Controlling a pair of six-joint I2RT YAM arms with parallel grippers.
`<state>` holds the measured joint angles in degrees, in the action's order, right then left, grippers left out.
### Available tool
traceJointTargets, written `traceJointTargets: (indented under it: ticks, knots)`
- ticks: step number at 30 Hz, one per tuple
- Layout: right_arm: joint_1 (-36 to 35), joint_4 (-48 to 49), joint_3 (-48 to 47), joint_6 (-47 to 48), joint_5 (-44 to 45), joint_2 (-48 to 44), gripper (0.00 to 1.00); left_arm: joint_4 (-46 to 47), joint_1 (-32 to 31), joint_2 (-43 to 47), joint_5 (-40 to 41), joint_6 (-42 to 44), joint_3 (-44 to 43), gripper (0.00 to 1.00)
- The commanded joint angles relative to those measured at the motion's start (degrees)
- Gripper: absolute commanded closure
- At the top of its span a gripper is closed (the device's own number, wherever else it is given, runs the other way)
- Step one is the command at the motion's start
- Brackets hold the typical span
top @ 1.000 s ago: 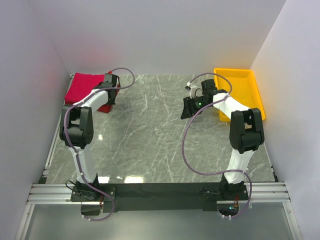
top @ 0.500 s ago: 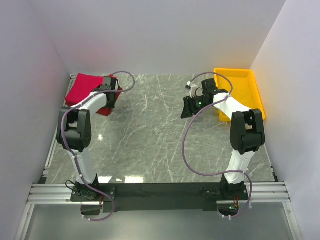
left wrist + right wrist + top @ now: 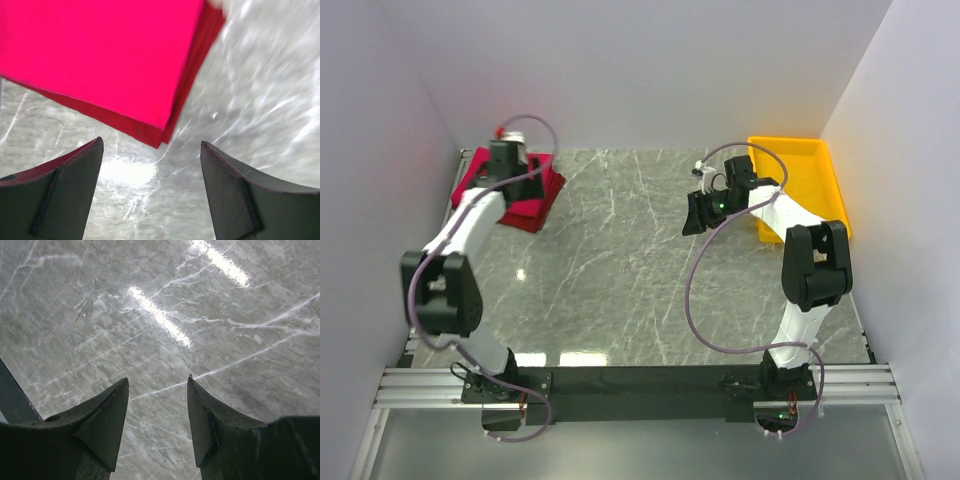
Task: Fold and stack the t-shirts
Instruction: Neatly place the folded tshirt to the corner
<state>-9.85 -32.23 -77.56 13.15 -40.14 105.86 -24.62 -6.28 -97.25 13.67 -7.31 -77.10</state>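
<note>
Grey marble table (image 3: 640, 290), white walls (image 3: 640, 70).
Folded t-shirts (image 3: 532, 192) stacked far left; yellow tray (image 3: 815, 150) far right; left gripper (image 3: 150, 190), right gripper (image 3: 157, 420) spread, empty.

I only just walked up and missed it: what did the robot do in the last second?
The left claw opened, apparently letting go of the cloth, while its arm swung toward the back-left corner. It now hangs over the pink t-shirt, which lies on the darker red t-shirt. The right claw, open above the table, and the yellow tray stayed put.
</note>
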Motion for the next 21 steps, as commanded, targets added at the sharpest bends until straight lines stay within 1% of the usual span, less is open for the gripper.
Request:
traceJointTargets:
  ticks: [1, 2, 3, 4, 6, 8, 12, 14, 15, 18, 19, 21]
  knots:
    - [0.3, -0.1, -0.8, 0.7, -0.3, -3.2, 0.43, 1.0, 6.3, 7.0, -12.8, -10.3, 1.3, 0.17]
    - [0.3, -0.2, -0.7, 0.8, -0.2, -3.4, 0.43, 2.5, 10.8, 9.2, -16.0, -13.1, 2.6, 0.19]
    - [0.4, -0.2, -0.7, 1.0, -0.2, -3.6, 0.43, 3.4, 12.3, 10.3, -19.2, -14.3, 4.1, 0.21]
    - [0.4, -0.4, -0.7, 1.1, -0.1, -3.7, 0.43, 4.3, 13.6, 11.5, -24.2, -15.6, 7.3, 0.22]
    - [0.4, -0.6, -0.7, 1.7, 0.0, -4.3, 0.43, 5.6, 16.0, 14.2, -27.1, -17.2, 9.9, 0.24]
    - [0.3, -0.8, -0.7, 2.1, 0.3, -4.8, 0.43, 6.2, 16.7, 16.5, -28.8, -17.4, 13.5, 0.25]
    - [0.4, -1.9, -1.3, 3.1, 0.8, -5.8, 0.43, 9.9, 17.4, 18.9, -29.1, -19.5, 20.5, 0.27]
    - [0.4, -2.5, -1.5, 3.6, 1.5, -6.1, 0.43, 12.1, 18.1, 19.8, -31.0, -21.1, 24.8, 0.30]
    - [0.7, -3.9, -1.9, 5.6, 2.4, -7.5, 0.43, 16.1, 18.1, 21.6, -34.5, -22.9, 29.2, 0.35]
    - [1.2, -4.6, -1.5, 6.4, 3.0, -9.8, 0.43, 18.4, 18.1, 23.0, -36.1, -23.3, 31.0, 0.35]
    - [1.5, -4.9, -1.1, 7.3, 3.7, -11.7, 0.43, 18.6, 18.1, 24.6, -37.5, -23.1, 31.3, 0.35]
    - [2.4, -5.1, -0.5, 8.0, 4.5, -14.9, 0.43, 18.4, 18.1, 27.9, -37.3, -21.8, 31.5, 0.34]
